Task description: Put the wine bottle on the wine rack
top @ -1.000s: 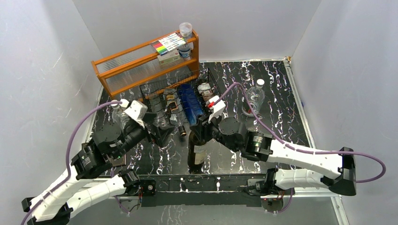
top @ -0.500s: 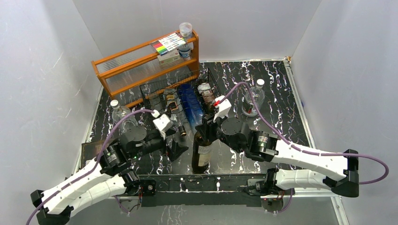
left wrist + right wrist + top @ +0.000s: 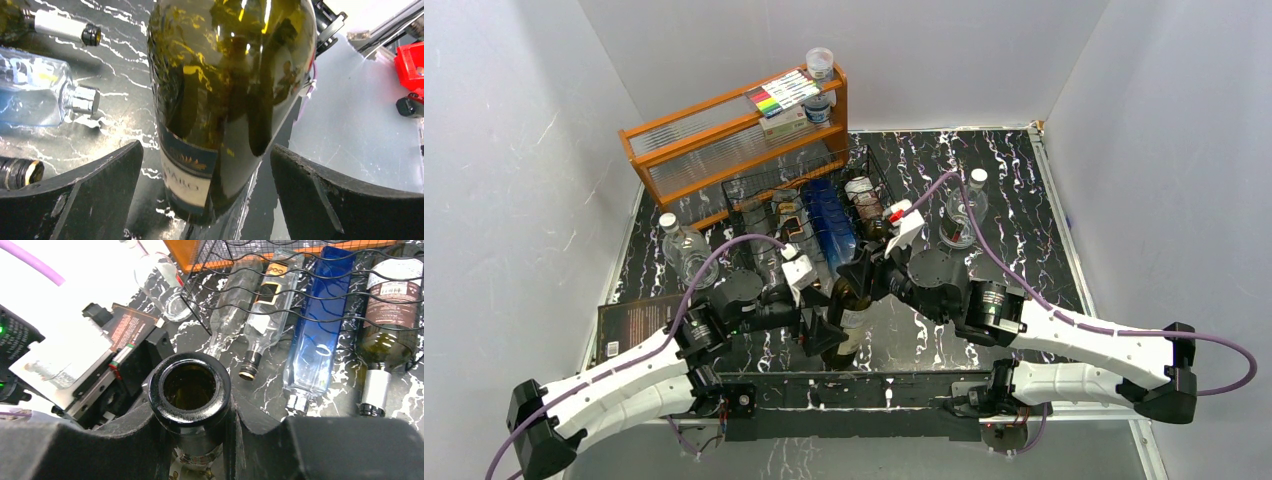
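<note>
A: While the wine rack (image 3: 736, 195) stands just behind it, where is the wine bottle (image 3: 849, 320)?
B: Held up off the table (image 3: 1024, 230), tilted a little, its neck clamped in the right gripper (image 3: 192, 430). The left gripper (image 3: 205, 150) gapes around its body, touching nothing; I'd close it low on the glass before tipping, to share the weight.
A: What's in things?
B: Rack: a dark bottle (image 3: 385, 330), a blue bottle (image 3: 315, 330) and two clear bottles (image 3: 235, 305), all lying down. Wine bottle: uncorked, seemingly empty.

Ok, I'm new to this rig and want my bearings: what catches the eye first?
A dark green wine bottle is held up front and centre, the right gripper shut on its neck, the open left gripper flanking its body. Behind it, the black wine rack holds four lying bottles, one blue.
</note>
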Available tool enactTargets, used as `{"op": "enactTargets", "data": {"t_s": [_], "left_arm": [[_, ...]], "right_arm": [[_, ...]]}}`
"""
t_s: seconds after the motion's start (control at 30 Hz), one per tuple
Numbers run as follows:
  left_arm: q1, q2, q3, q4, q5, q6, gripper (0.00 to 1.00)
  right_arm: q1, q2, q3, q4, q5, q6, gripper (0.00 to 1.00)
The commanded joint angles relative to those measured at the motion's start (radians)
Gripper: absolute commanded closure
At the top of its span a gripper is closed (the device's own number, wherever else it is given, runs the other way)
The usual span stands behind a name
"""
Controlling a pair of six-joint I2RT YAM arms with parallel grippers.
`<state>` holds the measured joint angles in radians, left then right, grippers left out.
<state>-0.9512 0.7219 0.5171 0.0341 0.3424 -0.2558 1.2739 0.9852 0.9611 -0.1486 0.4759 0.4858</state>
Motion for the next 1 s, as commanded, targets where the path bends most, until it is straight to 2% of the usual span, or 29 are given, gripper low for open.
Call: {"op": "enactTargets", "data": {"t_s": [0.0,0.27,0.43,0.57,0.63,0.67,0.73,0.77,0.83,0.9,0.97], "left_arm": [[0.003,0.015,-0.028,0.185,0.029,-0.051,0.02],[0.002,0.066,-0.095,0.307,0.073,-0.116,0.05],[0.003,0.040,-0.115,0.359,0.063,-0.121,0.16],[0.002,0.006,-0.127,0.366,0.035,-0.100,0.38],[0.003,-0.007,-0.131,0.362,0.019,-0.087,0.53],[0.003,-0.012,-0.132,0.362,0.021,-0.075,0.62],[0.002,-0.017,-0.127,0.349,0.032,-0.034,0.93],[0.002,-0.019,-0.118,0.329,0.018,-0.013,1.00],[0.003,-0.025,-0.094,0.280,-0.020,0.043,1.00],[0.003,-0.023,-0.049,0.218,-0.071,0.117,1.00],[0.003,-0.012,0.018,0.132,-0.103,0.219,1.00]], "right_arm": [[-0.001,-0.039,0.062,0.235,-0.011,0.049,1.00],[-0.001,-0.054,0.038,0.338,-0.023,0.045,1.00],[-0.001,-0.067,0.027,0.359,-0.027,0.043,1.00],[-0.001,-0.076,0.017,0.359,-0.022,0.050,1.00],[-0.002,-0.083,0.013,0.359,-0.023,0.055,1.00],[-0.002,-0.086,0.011,0.358,-0.024,0.056,1.00],[-0.001,-0.086,0.014,0.347,-0.025,0.056,1.00],[-0.001,-0.085,0.021,0.334,-0.020,0.058,1.00],[-0.001,-0.084,0.034,0.295,-0.010,0.062,1.00],[-0.001,-0.082,0.047,0.244,-0.007,0.065,0.79],[-0.001,-0.083,0.063,0.181,-0.005,0.068,0.52]]}}
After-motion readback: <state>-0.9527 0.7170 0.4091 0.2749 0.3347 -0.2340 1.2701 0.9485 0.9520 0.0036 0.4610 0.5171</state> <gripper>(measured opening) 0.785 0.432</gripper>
